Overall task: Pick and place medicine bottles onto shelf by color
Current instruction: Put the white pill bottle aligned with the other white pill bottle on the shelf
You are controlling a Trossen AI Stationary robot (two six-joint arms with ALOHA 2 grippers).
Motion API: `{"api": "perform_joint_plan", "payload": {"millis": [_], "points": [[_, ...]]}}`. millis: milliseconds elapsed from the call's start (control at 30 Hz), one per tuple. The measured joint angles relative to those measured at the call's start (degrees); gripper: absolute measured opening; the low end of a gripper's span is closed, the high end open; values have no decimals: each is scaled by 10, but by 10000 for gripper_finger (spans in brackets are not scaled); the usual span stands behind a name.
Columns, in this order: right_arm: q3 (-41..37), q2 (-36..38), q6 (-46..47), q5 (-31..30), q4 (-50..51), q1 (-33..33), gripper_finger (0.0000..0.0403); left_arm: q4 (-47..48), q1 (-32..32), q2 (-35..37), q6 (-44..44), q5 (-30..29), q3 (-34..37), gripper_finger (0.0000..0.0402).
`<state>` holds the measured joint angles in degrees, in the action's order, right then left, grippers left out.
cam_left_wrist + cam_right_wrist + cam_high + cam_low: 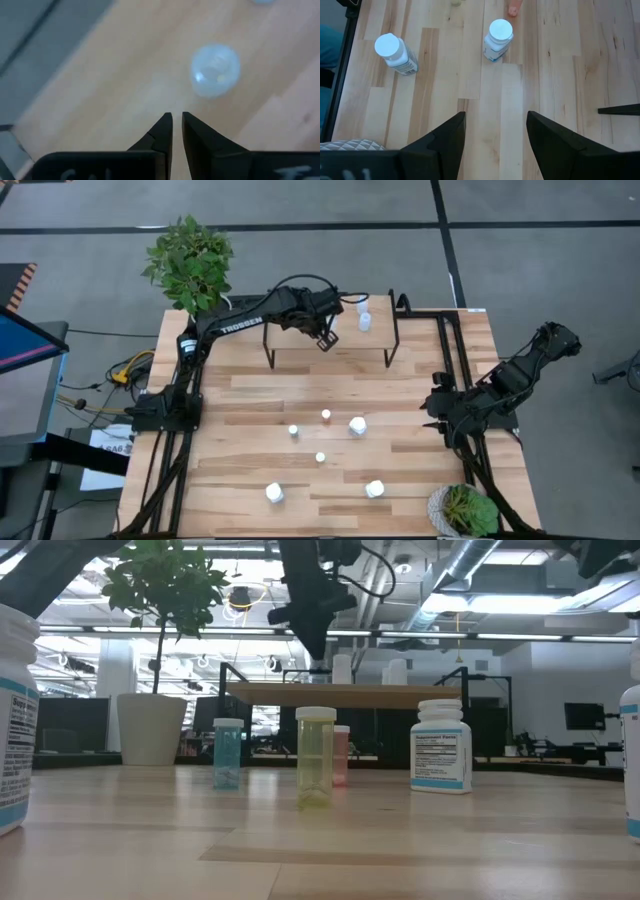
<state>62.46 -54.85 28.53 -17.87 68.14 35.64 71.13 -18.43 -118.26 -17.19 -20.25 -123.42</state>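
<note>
Hovering above the small raised shelf of light wood on thin black legs, the left gripper has its dark fingers nearly together and holds nothing, with two white medicine bottles standing on the shelf just to its right. Six more small plastic bottles, three white and three see-through coloured ones with white caps, are scattered over the wooden plank tabletop nearer the front. The right gripper waits at the table's right edge, fingers spread and empty.

Open-plan lab or office, exposed ceiling ducts, strip lights, distant monitor, grey floor
</note>
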Motion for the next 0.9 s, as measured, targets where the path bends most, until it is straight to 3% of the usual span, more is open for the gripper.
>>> {"api": "perform_joint_plan", "payload": {"millis": [133, 233, 367, 567, 667, 767, 900], "points": [[0, 0, 0, 0, 0, 0, 232, 16, 3, 0, 2, -15, 0, 29], [0, 0, 0, 0, 0, 0, 232, 87, 8, 0, -1, -17, 0, 29], [0, 0, 0, 0, 1, 0, 232, 188, 34, 17, -36, -64, 0, 29], [0, 0, 0, 0, 1, 0, 232, 167, 89, 49, -27, -98, 36, 29], [0, 0, 0, 0, 2, 0, 232, 170, 111, 95, -59, -129, 102, 29], [0, 0, 0, 0, 2, 1, 232, 114, 128, 163, -95, -135, 218, 29], [0, 0, 0, 0, 3, 8, 232, -98, 140, 283, -99, -120, 403, 29]]}}
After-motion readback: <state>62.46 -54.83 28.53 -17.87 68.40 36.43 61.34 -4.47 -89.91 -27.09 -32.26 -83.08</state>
